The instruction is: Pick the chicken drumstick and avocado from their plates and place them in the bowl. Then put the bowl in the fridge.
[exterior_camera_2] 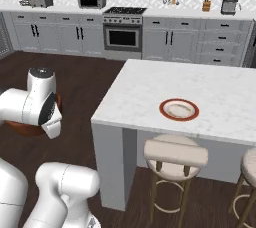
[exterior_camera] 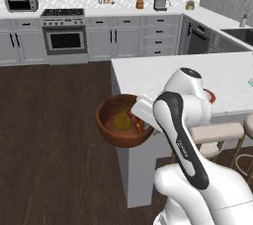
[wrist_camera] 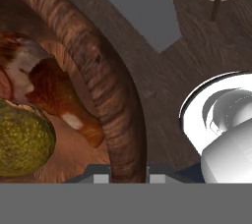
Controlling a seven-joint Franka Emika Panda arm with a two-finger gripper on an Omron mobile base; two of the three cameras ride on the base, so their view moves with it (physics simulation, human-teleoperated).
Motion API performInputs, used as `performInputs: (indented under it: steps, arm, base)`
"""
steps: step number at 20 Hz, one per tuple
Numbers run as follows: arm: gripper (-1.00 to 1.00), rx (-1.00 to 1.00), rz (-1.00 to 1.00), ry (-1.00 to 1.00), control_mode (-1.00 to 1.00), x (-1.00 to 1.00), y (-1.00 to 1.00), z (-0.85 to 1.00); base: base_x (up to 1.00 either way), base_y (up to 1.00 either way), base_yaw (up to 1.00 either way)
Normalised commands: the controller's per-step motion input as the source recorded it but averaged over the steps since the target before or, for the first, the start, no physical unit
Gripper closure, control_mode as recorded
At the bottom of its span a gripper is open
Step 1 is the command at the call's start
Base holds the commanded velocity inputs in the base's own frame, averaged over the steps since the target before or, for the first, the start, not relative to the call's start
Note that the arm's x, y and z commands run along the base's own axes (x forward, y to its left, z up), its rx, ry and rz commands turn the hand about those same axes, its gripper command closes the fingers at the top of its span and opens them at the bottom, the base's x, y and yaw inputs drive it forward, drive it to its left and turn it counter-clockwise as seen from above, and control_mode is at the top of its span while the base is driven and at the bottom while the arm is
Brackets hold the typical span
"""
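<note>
The bowl (exterior_camera: 121, 120) was gripped at its rim by the fingers (wrist_camera: 101, 178), one fingertip on either side of the wall, and was held in the air beside the tabletop (exterior_camera_2: 200, 92), above the floor. Inside it lay the avocado (wrist_camera: 19, 139), olive-green and mottled, touching the golden-brown chicken drumstick (wrist_camera: 59, 100). Loading was judged complete; transfer to the fridge remained. Farther off, the red-rimmed plate (exterior_camera_2: 179, 109) was left bare on the tabletop.
</note>
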Motion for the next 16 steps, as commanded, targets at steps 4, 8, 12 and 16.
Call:
performInputs:
  steps: [4, 8, 12, 16]
  arm:
    - [1.0, 0.0, 0.0, 0.0, 1.0, 0.0, 0.0, 0.0]
    - [1.0, 0.0, 0.0, 0.0, 1.0, 0.0, 0.0, 0.0]
    - [1.0, 0.0, 0.0, 0.0, 1.0, 0.0, 0.0, 0.0]
    - [1.0, 0.0, 0.0, 0.0, 1.0, 0.0, 0.0, 0.0]
  base:
    - [0.54, 1.0, 0.0]
    - [0.71, 1.0, 0.0]
    - [1.0, 1.0, 0.0]
    - [1.0, 1.0, -0.01]
